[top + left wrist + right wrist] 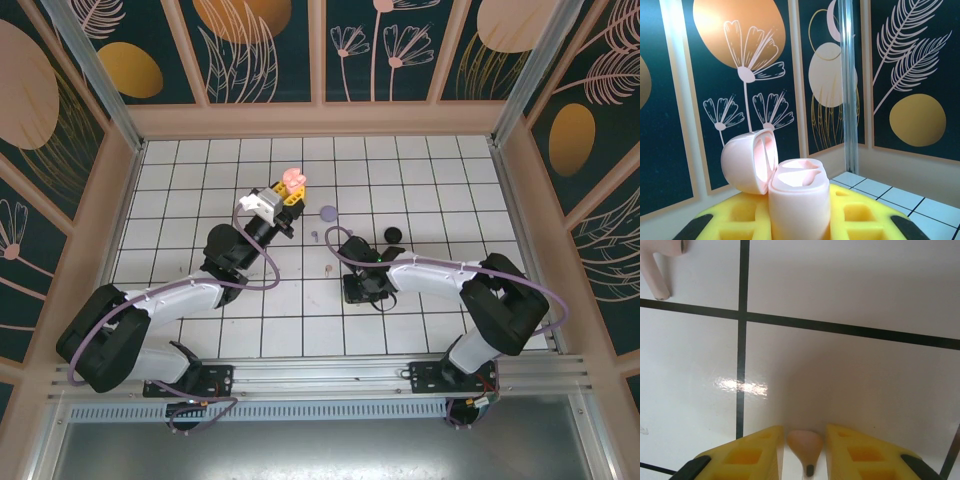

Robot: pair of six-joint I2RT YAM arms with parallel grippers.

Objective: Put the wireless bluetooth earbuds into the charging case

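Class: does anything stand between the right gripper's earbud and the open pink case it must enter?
Nothing visible does. The left gripper holds the pink case with lid swung back and both sockets empty. The right gripper is part open around a pink earbud, not yet gripping it. A lilac case lies flat on the tiles beside that path.

White tiled worktop (180, 180), black grid lines, floral wall panels around. Left claw (289, 195), yellow fingers, clamps open pale pink charging case (292, 179). Lilac round disc case (328, 213) near, to its right. Black round case (394, 236) beside right arm. Right claw (354, 285) points down at tiles, part open around a pink earbud. Tiny lilac earbud (314, 236) and tiny pale pink earbud (328, 268) lie apart between arms.
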